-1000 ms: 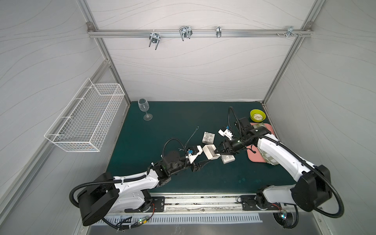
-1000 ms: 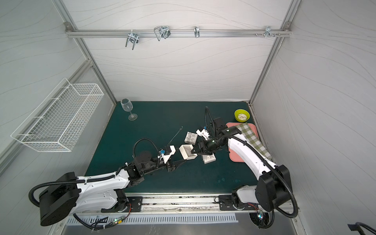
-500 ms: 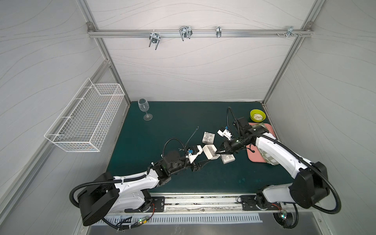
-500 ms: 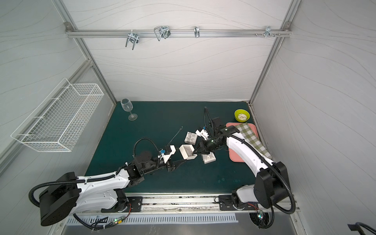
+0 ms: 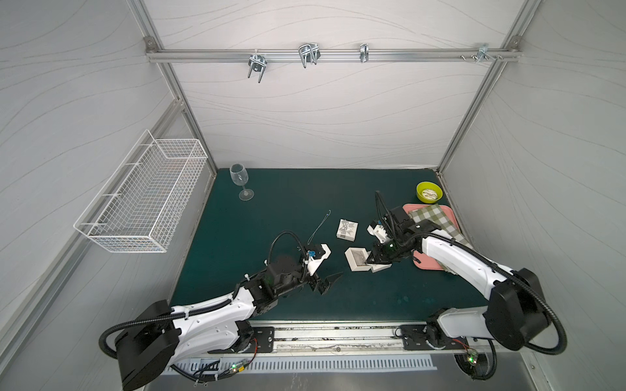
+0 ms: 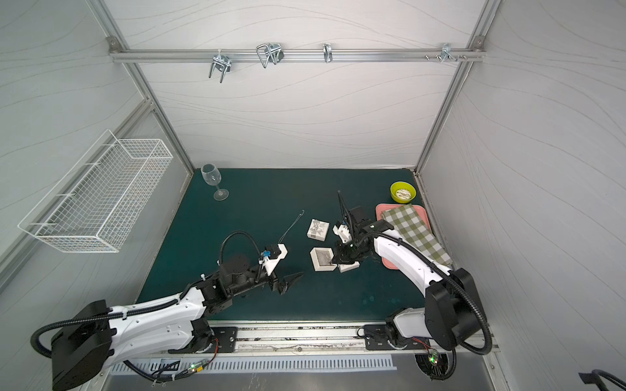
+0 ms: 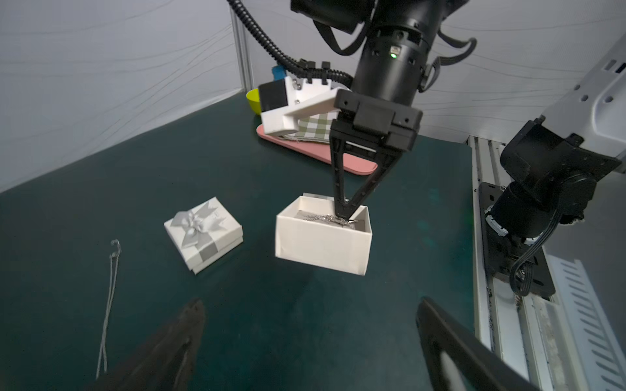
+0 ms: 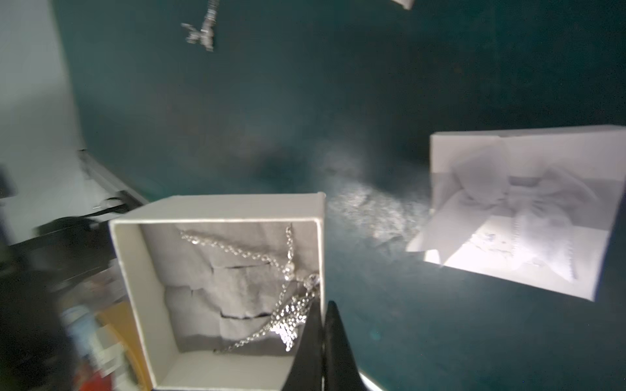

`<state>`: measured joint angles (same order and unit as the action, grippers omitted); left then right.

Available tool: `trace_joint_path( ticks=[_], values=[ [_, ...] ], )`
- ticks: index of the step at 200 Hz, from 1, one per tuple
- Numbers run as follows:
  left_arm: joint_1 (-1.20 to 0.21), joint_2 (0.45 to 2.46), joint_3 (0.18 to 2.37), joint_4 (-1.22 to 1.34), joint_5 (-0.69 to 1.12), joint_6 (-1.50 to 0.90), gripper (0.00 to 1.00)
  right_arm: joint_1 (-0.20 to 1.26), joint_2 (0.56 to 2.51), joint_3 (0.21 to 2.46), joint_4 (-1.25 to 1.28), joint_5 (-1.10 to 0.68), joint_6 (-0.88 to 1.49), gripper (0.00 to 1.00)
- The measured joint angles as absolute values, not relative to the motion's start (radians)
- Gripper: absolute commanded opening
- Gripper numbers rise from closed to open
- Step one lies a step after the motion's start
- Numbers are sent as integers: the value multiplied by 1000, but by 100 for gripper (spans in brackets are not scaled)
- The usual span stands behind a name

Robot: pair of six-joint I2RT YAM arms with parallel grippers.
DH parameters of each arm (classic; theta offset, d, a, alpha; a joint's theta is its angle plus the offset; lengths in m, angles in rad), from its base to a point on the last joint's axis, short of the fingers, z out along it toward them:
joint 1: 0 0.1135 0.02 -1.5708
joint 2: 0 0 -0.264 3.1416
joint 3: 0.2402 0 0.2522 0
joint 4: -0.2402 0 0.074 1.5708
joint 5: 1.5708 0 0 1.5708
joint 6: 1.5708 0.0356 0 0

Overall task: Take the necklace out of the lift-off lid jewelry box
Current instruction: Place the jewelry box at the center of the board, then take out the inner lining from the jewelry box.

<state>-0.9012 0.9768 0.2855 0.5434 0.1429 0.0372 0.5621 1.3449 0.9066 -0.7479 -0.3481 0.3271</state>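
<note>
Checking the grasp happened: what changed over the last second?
The right gripper closed on the open box's side wall, one finger inside and one outside. The left gripper opened wide, clear of the box. Bowed lid and loose chain stayed put.

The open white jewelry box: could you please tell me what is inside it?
A silver necklace lies on a grey foam insert; the right tool, shut on the box's wall, reaches in beside it with one finger. The tool hides part of the necklace, and anything under the foam is covered.
</note>
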Motion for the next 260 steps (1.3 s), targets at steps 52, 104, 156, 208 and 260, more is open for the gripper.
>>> trace_joint_path(
  ticks=[52,104,156,208,260],
  values=[
    [-900,860,175,451,49,-162,90,755,1431,860,-647,-129,398,5],
    [-861,962,250,316,62,-384,81,815,1520,857,-600,-58,442,40],
    [-815,1099,304,280,126,-559,71,828,1342,873,-649,-46,440,50],
    [-806,1227,344,290,195,-685,55,857,1287,918,-679,-77,427,54],
    [-806,1345,364,347,250,-767,46,912,1420,918,-670,-67,432,41]
  ],
)
